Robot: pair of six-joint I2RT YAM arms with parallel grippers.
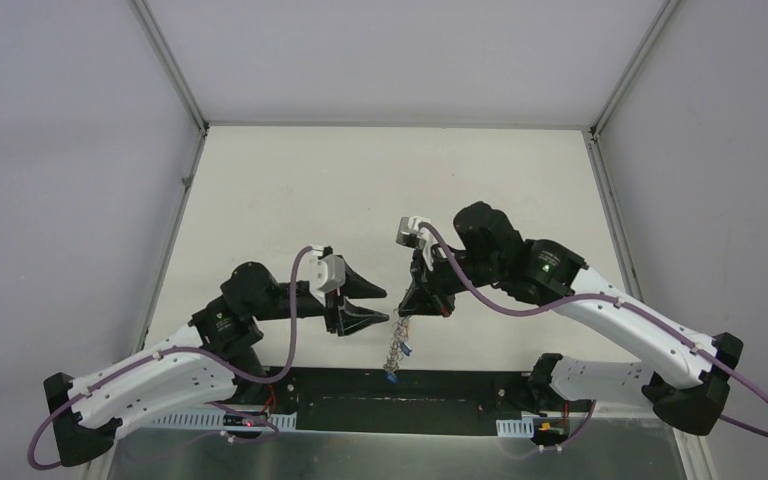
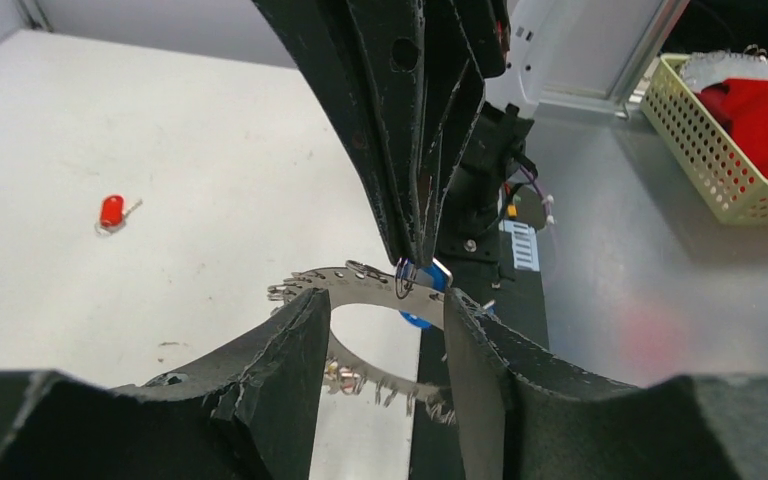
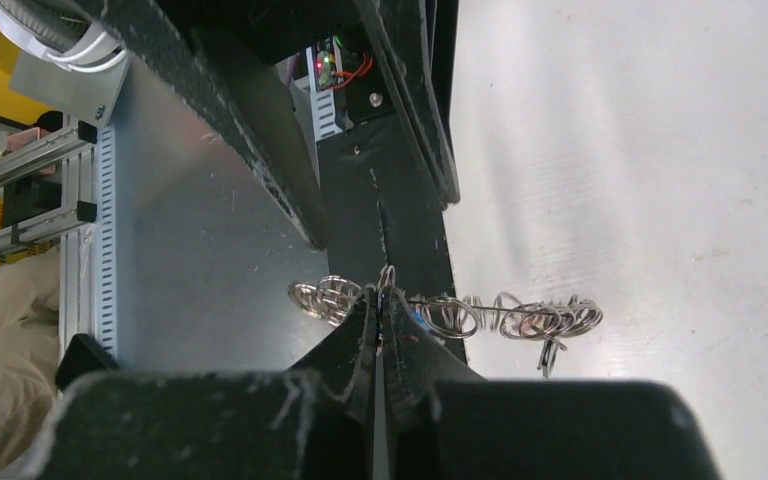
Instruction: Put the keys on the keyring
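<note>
Your left hand (image 2: 385, 305) hangs open just beside the flat grey metal keyring (image 2: 355, 287), which your right hand (image 2: 418, 250) pinches by its rim, while the small red-tagged key (image 2: 112, 211) lies well apart on the white table (image 2: 210, 150), leftward in that hand's view.

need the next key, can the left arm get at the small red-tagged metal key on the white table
Probably yes: the left gripper is open, holding nothing, and the red-tagged key lies alone on bare white table.
</note>
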